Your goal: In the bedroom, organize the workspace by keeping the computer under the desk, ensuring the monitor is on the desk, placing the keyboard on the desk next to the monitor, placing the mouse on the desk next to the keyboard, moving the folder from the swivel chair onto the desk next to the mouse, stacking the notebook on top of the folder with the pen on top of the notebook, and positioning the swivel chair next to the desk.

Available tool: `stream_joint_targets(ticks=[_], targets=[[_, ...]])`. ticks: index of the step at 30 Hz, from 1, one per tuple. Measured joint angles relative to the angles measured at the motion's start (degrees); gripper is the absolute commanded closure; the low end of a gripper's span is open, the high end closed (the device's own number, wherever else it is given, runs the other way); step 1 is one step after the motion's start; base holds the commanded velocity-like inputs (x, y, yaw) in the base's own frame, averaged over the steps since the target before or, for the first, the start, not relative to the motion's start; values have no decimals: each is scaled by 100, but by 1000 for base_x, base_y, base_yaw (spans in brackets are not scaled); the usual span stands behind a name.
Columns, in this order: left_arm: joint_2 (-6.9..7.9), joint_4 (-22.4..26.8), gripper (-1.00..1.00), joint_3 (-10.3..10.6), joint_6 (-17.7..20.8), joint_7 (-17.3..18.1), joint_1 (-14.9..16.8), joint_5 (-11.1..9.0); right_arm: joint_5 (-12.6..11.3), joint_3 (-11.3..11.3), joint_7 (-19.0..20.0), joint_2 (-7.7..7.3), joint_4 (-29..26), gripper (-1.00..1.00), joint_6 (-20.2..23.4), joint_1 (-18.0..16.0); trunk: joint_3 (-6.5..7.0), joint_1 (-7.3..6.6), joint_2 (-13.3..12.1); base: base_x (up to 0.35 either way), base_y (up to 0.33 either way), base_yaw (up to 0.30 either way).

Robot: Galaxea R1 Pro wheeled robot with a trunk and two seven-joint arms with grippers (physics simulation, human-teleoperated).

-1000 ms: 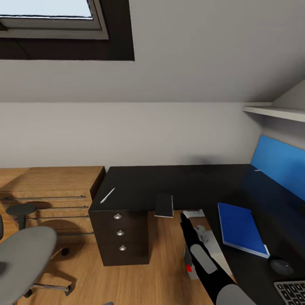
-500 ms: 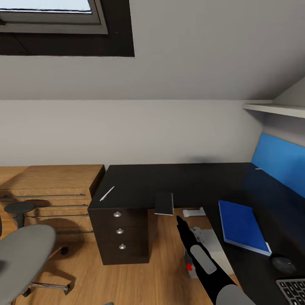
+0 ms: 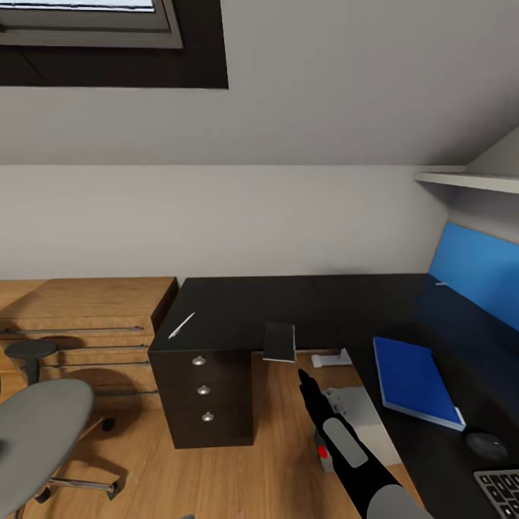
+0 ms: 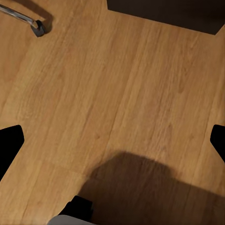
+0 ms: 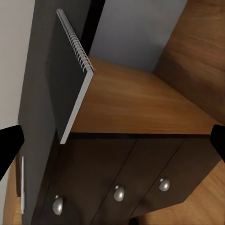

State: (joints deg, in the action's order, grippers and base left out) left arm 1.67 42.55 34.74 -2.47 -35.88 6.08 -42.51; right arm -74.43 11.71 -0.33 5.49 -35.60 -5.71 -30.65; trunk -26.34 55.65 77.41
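Note:
A dark spiral notebook (image 3: 280, 341) (image 5: 70, 89) lies on the black desk (image 3: 238, 306), overhanging its front edge. A white pen (image 3: 182, 325) (image 5: 22, 183) rests near the desk's left end. On the right wing lie a blue folder (image 3: 414, 380), a mouse (image 3: 481, 442) and a keyboard (image 3: 499, 490), in front of the blue desk panel (image 3: 476, 270). The grey computer (image 3: 353, 414) stands under the desk. My right gripper (image 3: 303, 376) (image 5: 112, 140) is open, just below and in front of the notebook. My left gripper (image 4: 112, 145) is open over the wooden floor.
The grey swivel chair (image 3: 40, 425) stands at the left, away from the desk, and one of its casters (image 4: 37, 26) shows in the left wrist view. A drawer unit (image 3: 205, 393) sits under the desk's left end. A wooden dresser (image 3: 86, 324) lines the wall.
The whole picture has shifted a little with the camera. My right arm has swung slightly left and now points up at the notebook's overhanging edge.

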Motion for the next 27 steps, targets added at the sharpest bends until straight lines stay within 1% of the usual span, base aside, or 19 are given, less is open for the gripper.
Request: stream_joint_targets(ticks=[27], targets=[[0,0,-100,0,0,0,0,-7,5,0,1,0,0,-100,0,-1,-485,593,1083,0,0,0]])
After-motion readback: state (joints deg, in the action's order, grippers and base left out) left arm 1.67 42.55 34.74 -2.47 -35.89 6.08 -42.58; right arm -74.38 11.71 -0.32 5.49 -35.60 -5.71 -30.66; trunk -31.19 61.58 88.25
